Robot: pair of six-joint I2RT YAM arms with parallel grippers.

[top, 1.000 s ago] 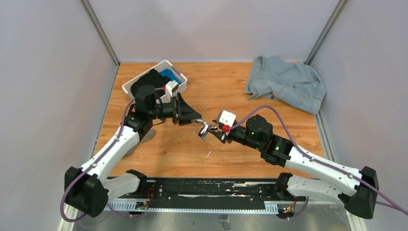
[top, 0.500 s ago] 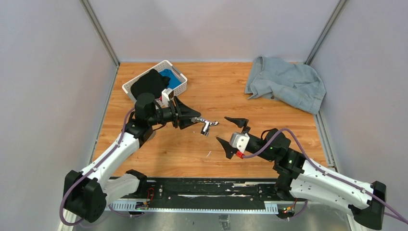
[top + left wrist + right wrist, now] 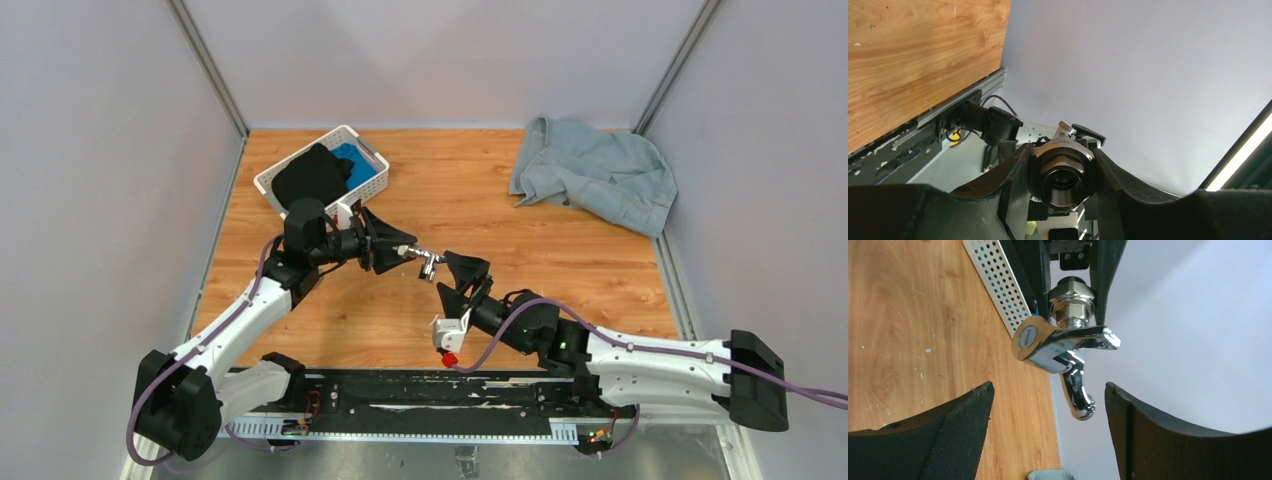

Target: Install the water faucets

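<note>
While the faucet (image 3: 428, 262) is clamped by the left gripper (image 3: 400, 251), the right gripper (image 3: 462, 279) is spread wide beside it.

A lab test cell: grey panel walls (image 3: 100, 200) box in a wooden table (image 3: 450, 190).

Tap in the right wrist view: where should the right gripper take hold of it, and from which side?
Probably grip the tap across its blocky body, coming head-on from the free end. The left gripper clamps the nut end, and the open right gripper faces it.
</note>
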